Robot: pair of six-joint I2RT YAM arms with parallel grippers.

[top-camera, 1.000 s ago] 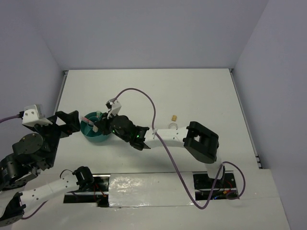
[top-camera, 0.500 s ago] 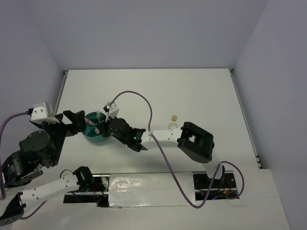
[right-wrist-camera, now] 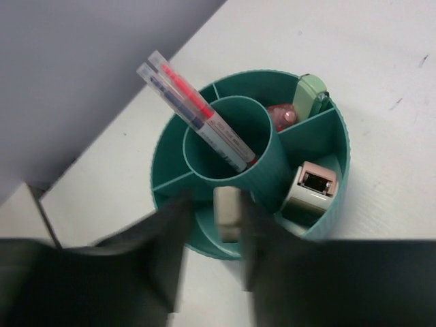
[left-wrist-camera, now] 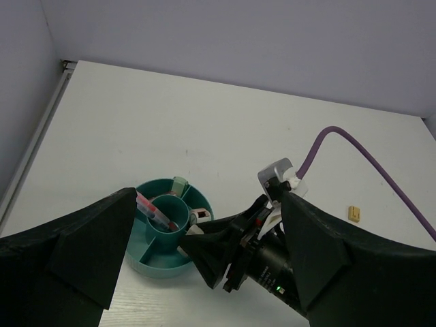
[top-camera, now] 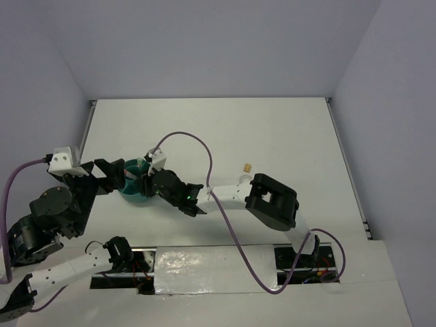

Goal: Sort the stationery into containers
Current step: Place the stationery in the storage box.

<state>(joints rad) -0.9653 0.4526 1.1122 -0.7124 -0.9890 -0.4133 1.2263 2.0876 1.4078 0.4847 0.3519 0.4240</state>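
While organizer point(top-camera: 133, 193) sits near left edge of bench point(top-camera: 286, 129), bench runs wide behind and right.
Left gripper point(left-wrist-camera: 208, 204): jaws spread wide, flanking organizer, touching nothing.
Right gripper point(right-wrist-camera: 216, 201) over near rim: blurred jaws parted wider than block point(right-wrist-camera: 227, 214), at outer compartment.
Nub point(top-camera: 246, 165) well right.

The round ribbed plastic organizer point(right-wrist-camera: 340, 160) was teal. Inside it showed a mint-green tube point(right-wrist-camera: 311, 92), a rosy pink stick point(right-wrist-camera: 281, 116), a pink-and-white clip point(right-wrist-camera: 312, 187) and a pale grey block point(right-wrist-camera: 227, 212); the tabletop point(right-wrist-camera: 381, 41) around it was white.
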